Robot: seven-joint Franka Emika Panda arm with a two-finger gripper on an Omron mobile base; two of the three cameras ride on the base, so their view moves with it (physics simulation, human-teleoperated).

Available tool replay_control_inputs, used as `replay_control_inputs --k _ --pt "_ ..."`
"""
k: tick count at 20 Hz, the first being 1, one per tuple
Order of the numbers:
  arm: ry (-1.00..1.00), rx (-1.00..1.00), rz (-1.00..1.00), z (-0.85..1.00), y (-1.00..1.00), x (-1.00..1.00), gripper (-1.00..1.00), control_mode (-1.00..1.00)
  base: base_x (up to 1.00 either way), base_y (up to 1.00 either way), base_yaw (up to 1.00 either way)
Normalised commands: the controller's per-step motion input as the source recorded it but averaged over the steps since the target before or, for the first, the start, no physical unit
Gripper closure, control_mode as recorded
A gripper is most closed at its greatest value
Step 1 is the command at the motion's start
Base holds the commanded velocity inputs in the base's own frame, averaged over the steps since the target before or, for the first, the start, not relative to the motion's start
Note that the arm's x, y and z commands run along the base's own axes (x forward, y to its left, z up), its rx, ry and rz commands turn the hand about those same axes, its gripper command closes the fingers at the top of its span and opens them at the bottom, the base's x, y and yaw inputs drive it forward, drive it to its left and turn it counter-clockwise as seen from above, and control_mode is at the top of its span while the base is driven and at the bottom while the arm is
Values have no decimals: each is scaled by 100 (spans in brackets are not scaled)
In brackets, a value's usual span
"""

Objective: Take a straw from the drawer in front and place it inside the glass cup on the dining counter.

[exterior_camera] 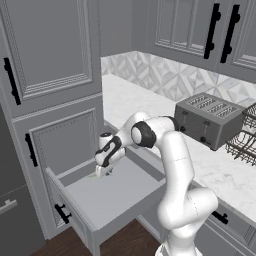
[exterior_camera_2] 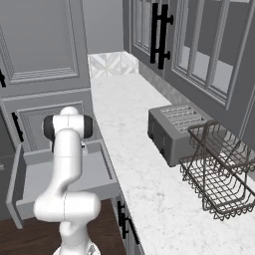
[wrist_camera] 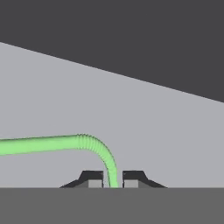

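Gripper (wrist_camera: 113, 180) down in the open drawer (exterior_camera: 120, 197), fingers still part-open around the short end of the green straw (wrist_camera: 52, 144), seen close up from the hand cam. The thin stem stands right btwn the two dark fingertips (wrist_camera: 92, 178), a gap either side; not gripped yet.

From the jaws the straw runs up a short way, curves thru its ribbed bend, then the long part runs off to the left of the hand view, lying flat along the grey drawer floor. So the long axis sits roughly crosswise to the short stub, and most of the length hangs to one side of the jaws.

From the left base cam the gripper (exterior_camera: 104, 169) sits low at the back-left of the drawer, w/ a faint pale-green streak beside it. In the right base cam the arm blocks the hand.

Farther off, on the wall counter (exterior_camera: 130, 100): a toaster (exterior_camera: 212, 119) and a wire dish rack (exterior_camera_2: 219, 174).

Judgement: next is closing the fingers, then a straight lift; the off-centre hold may let the long end swing or droop on the way up.
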Motion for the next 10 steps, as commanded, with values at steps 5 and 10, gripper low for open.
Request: replay_control_inputs --k 5,10 --pt "-12 0 0 8 0 -57 100 -100 0 0 0" --pt "-18 6 0 86 -1 -66 100 -100 0 0 0"
